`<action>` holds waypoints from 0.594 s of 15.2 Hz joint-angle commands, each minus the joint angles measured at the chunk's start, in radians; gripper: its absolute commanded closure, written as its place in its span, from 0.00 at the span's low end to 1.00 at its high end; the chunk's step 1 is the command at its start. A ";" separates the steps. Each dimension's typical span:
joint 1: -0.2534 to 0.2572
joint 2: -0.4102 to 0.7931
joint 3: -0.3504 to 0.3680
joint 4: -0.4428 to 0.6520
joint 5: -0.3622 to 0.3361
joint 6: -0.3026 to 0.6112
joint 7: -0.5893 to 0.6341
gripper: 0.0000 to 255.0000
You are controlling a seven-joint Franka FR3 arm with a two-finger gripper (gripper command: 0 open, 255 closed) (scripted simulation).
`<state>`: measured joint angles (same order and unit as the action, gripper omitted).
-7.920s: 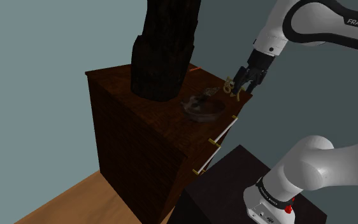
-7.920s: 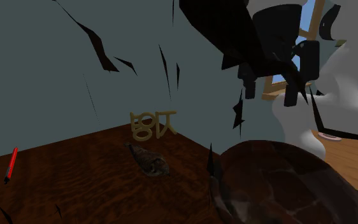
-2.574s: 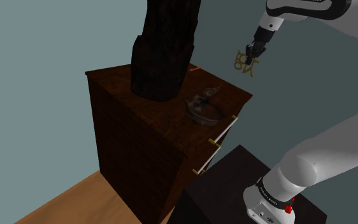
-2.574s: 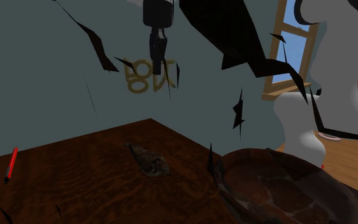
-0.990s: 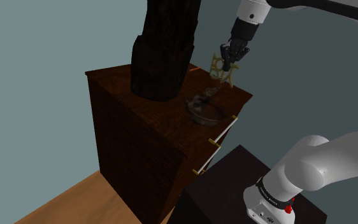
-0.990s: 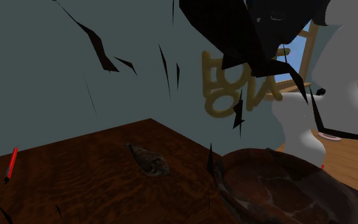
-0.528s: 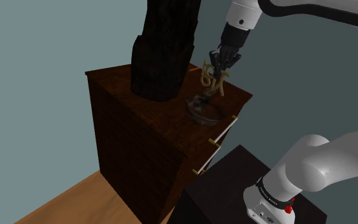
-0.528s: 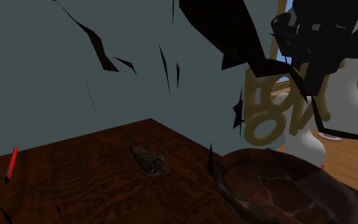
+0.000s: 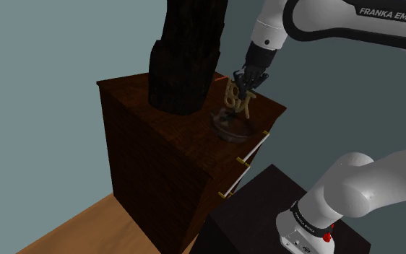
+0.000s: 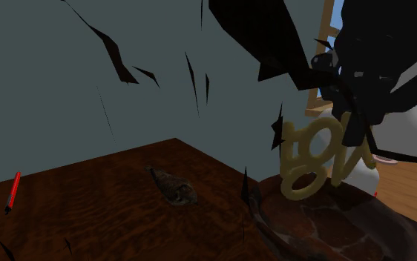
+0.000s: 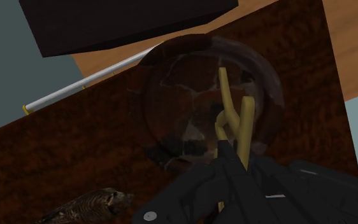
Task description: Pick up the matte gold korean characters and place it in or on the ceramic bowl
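Matte gold Korean characters (image 9: 235,102) clamped in all-black two-finger gripper (image 9: 244,84), hanging just above dark brown glossy bowl (image 9: 220,128) on wooden dresser (image 9: 167,133). Pick-up done; lowering and release left.

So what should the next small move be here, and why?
Probably lower a little, then open: the claw, shut on the gold characters, holds them directly above the dark bowl's middle in the wrist view, seemingly not yet resting in it.
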<state>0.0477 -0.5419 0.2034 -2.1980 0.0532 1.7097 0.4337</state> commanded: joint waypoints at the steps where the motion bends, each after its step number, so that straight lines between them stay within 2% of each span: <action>1: 0.001 -0.003 0.002 -0.034 0.002 0.031 0.001 1.00; 4: 0.002 -0.006 0.004 -0.069 0.004 0.063 0.002 1.00; 9: 0.002 -0.006 0.004 -0.068 0.004 0.063 0.002 1.00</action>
<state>0.0502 -0.5477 0.2074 -2.2660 0.0567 1.7722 0.4352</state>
